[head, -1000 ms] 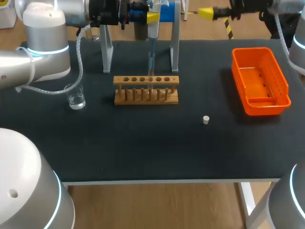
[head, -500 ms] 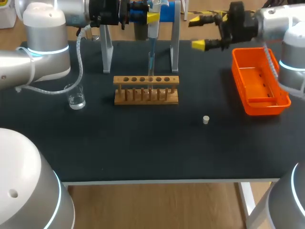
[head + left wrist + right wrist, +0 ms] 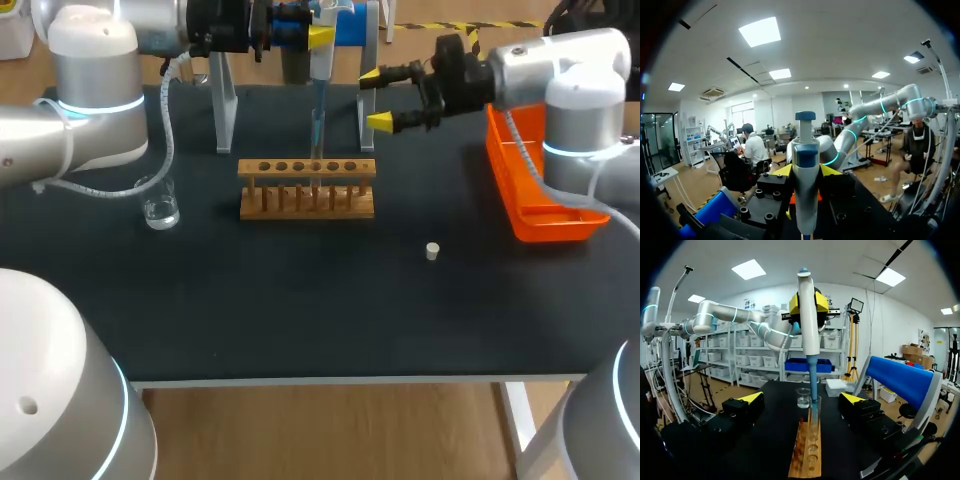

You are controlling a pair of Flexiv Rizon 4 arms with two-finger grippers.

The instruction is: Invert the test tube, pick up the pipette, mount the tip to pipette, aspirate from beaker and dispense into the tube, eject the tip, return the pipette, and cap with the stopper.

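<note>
My left gripper (image 3: 318, 36) is shut on the white pipette (image 3: 321, 62) and holds it upright above the wooden rack (image 3: 307, 187). The pipette's tip reaches down into a clear test tube (image 3: 316, 130) standing in the rack. In the left wrist view the pipette (image 3: 806, 170) sits between the yellow fingertips (image 3: 783, 169). My right gripper (image 3: 375, 98) hangs open just right of the tube, level with it and holding nothing. Its own view shows the pipette (image 3: 808, 320), test tube (image 3: 814, 416) and rack (image 3: 808, 452) ahead of the open right gripper (image 3: 801, 399). The small white stopper (image 3: 432, 251) lies on the mat.
A glass beaker (image 3: 160, 205) with liquid stands left of the rack. An orange bin (image 3: 546, 170) sits at the right, under my right arm. A grey stand (image 3: 367, 100) with a blue top rises behind the rack, close to the right gripper.
My right arm has swung in from the far right edge toward the rack, and its open gripper has come down beside the tube. The left arm and pipette have kept still.
</note>
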